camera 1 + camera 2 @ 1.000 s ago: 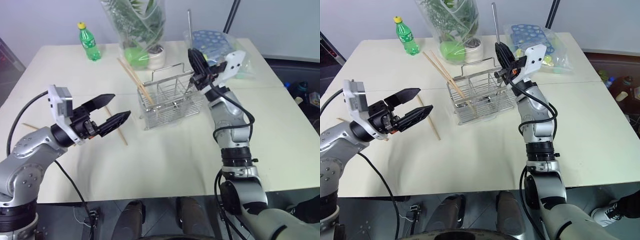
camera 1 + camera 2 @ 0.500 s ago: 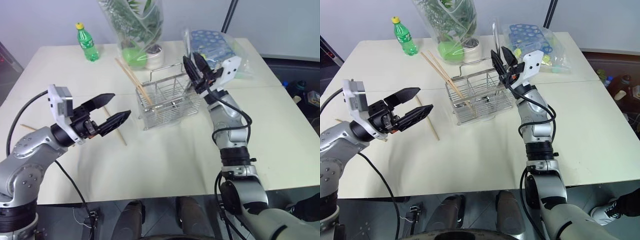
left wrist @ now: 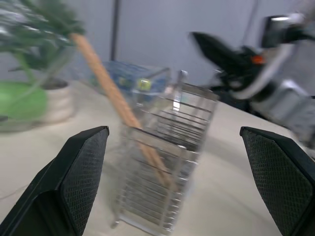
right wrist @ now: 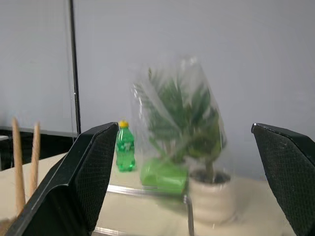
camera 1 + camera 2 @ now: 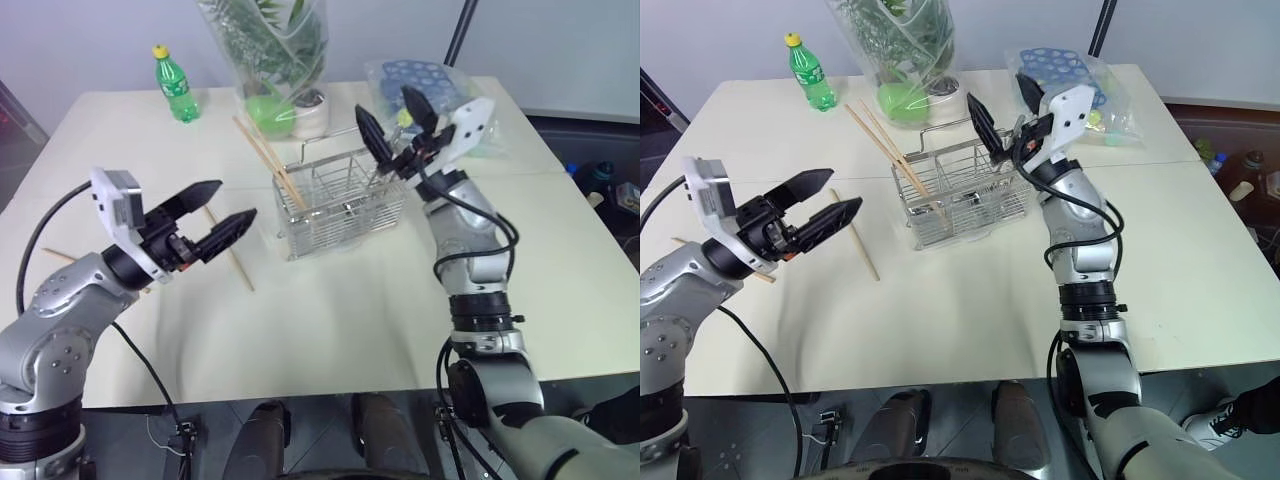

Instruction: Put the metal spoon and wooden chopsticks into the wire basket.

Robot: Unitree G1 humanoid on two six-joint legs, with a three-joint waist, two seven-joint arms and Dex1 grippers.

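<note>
Standing toward the back of the cream tabletop [image 5: 330, 330], the wire basket [image 5: 340, 205] has a potted plant wrapped in clear plastic [image 5: 285, 60] close behind it, a green soda bottle [image 5: 175, 85] off to the back left, and a clear bag of blue-patterned items [image 5: 420, 85] behind on the right. Two wooden chopsticks [image 5: 265, 160] lean out of the basket's left end toward the plant. Another chopstick [image 5: 232, 262] lies flat on the tabletop left of the basket, partly hidden behind the left tool [image 5: 215, 215], and the end of one more [image 5: 55, 255] shows beyond the left arm. The metal spoon [image 3: 178, 88] stands in the basket's right part, its handle rising along the wire loop.

The left tool hovers above the tabletop, fingers spread wide and holding nothing, well to the left of the basket. The right tool [image 5: 398, 118] hangs over the basket's right end, fingers wide apart and empty.

A second ago the right tool was pinched on the spoon's upright handle above the basket; half a second ago it was partly open; the spoon has since dropped into the basket. The left tool has stayed open.
</note>
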